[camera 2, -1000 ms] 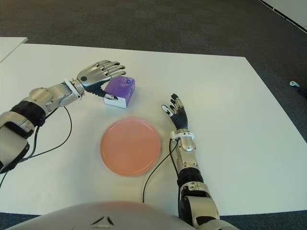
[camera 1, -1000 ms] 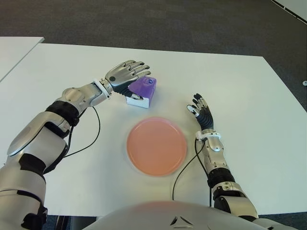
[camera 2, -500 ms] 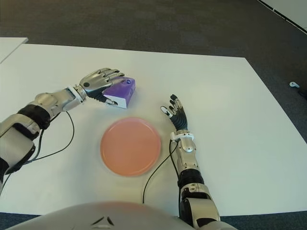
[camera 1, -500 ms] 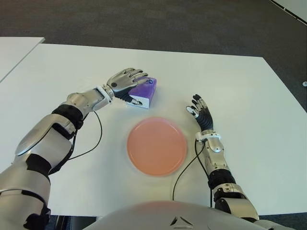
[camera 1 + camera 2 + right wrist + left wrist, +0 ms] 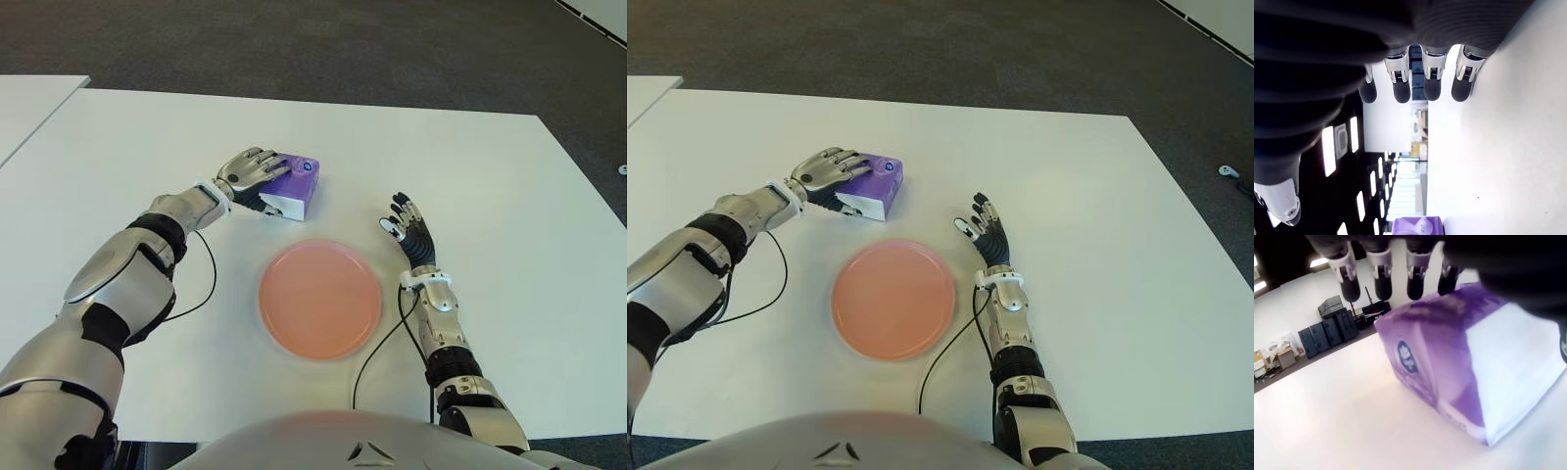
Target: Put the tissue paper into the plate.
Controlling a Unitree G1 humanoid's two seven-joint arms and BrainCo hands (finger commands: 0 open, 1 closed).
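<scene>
A purple and white tissue pack [image 5: 297, 186] lies on the white table [image 5: 490, 166], just beyond the pink plate [image 5: 319, 299]. My left hand [image 5: 257, 173] is lowered over the pack's left end, its fingers [image 5: 1380, 274] arched over the top and not closed on it. The pack [image 5: 1449, 367] fills the left wrist view under the palm and still sits on the table. My right hand [image 5: 409, 227] shows to the right of the plate, fingers spread and holding nothing.
Dark carpet lies beyond the table's far edge. A second white table's corner [image 5: 29, 98] shows at the far left. Black cables [image 5: 201, 269] trail from both wrists across the table beside the plate.
My left hand has come down from above the tissue pack onto its top, and the forearm has dropped lower toward the table. The pack, the plate and my right hand have stayed in place.
</scene>
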